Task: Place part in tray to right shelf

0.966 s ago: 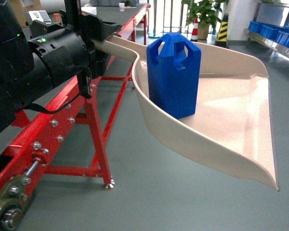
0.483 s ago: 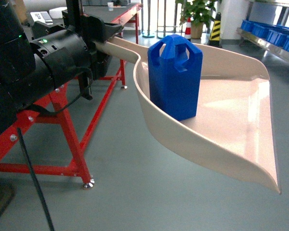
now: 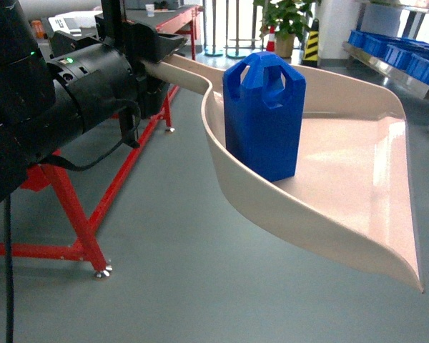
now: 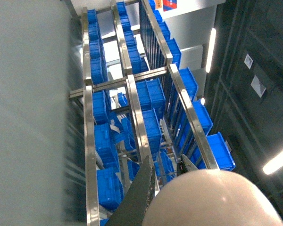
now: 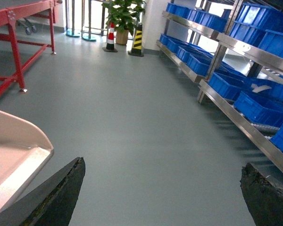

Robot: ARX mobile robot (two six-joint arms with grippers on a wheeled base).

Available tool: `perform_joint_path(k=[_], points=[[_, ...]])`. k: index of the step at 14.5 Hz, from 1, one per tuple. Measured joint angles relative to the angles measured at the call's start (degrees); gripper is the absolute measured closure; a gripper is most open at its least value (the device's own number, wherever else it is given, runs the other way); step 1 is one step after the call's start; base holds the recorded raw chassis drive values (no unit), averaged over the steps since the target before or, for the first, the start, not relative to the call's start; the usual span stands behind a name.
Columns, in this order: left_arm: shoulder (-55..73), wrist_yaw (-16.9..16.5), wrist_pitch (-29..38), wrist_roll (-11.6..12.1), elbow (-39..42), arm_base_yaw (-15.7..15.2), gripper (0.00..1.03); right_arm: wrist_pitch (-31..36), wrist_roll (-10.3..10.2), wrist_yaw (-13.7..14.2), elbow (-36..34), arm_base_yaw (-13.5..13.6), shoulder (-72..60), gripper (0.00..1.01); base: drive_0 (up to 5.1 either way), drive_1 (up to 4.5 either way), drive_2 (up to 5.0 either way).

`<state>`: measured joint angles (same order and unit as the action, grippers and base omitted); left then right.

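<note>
The part (image 3: 264,114) stands upright in the tray (image 3: 357,179), against its left side wall. The left gripper (image 3: 154,53) clamps the tray's handle. The right gripper (image 5: 162,193) hangs spread, empty. The right shelf (image 5: 236,52) holds blue crates (image 5: 254,101).

No legible text, labels or numbers; small red sign (image 4: 171,4) above shelving unreadable.
</note>
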<state>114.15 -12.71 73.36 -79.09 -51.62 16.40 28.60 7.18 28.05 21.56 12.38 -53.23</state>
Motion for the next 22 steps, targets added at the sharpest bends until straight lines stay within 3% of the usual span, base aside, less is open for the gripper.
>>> perform_joint_path(k=[12, 22], points=[[0.0, -0.7, -0.1, 0.0, 0.0, 1.0, 0.91, 0.1, 0.0, 0.2, 0.0, 0.0, 0.1, 0.03, 5.2, -2.28, -2.3], [0.0, 0.0, 0.0, 0.0, 0.1, 0.0, 0.91, -0.1, 0.0, 0.2, 0.0, 0.0, 0.1, 0.03, 5.2, -2.28, -2.3]])
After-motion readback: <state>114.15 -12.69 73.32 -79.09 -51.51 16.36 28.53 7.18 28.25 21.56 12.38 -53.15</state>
